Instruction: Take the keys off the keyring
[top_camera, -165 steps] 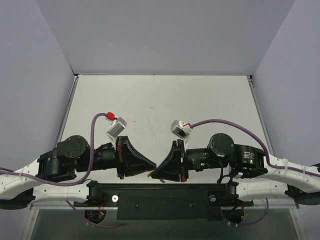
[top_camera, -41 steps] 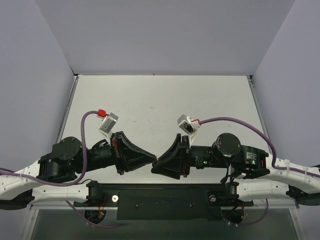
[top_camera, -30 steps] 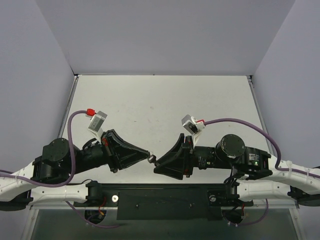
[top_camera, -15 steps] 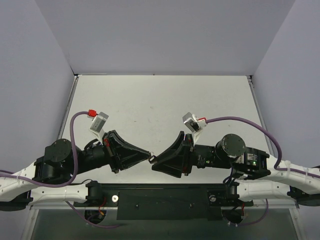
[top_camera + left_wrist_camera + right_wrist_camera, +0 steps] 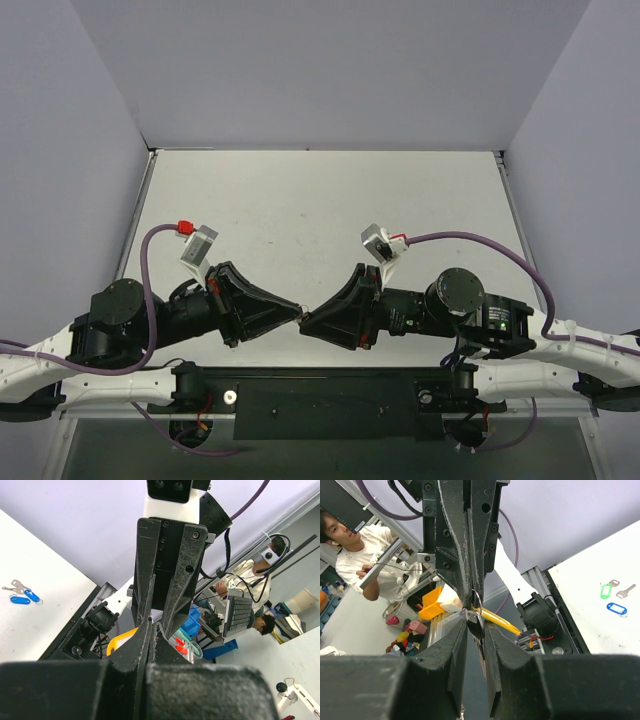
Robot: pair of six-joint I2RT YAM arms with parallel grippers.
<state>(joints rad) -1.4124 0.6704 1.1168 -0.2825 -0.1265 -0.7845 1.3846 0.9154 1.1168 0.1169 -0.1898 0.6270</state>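
Observation:
My two grippers meet tip to tip above the table's near edge. The left gripper [image 5: 299, 313] is shut on the keyring [image 5: 478, 599], a thin metal ring seen in the right wrist view just under its black fingertips. The ring's yellow tag [image 5: 496, 620] sticks out to the right, and the yellow tag [image 5: 122, 637] also shows beside the left gripper [image 5: 152, 629]. The key [image 5: 476, 625] hangs from the ring, its dark head pinched between the narrow jaws of my right gripper [image 5: 476, 628]. From above, the right gripper [image 5: 308, 319] hides the key.
Two silver keys on blue tags [image 5: 22, 593] lie on the white table [image 5: 320, 200]. A green tag [image 5: 605, 590], a loose silver key [image 5: 626, 590] and a blue tag [image 5: 617, 609] lie on the table in the right wrist view.
The right gripper has slid a little left onto the left gripper's tips and its jaws have narrowed around the key. The left gripper has stayed shut and barely moved.

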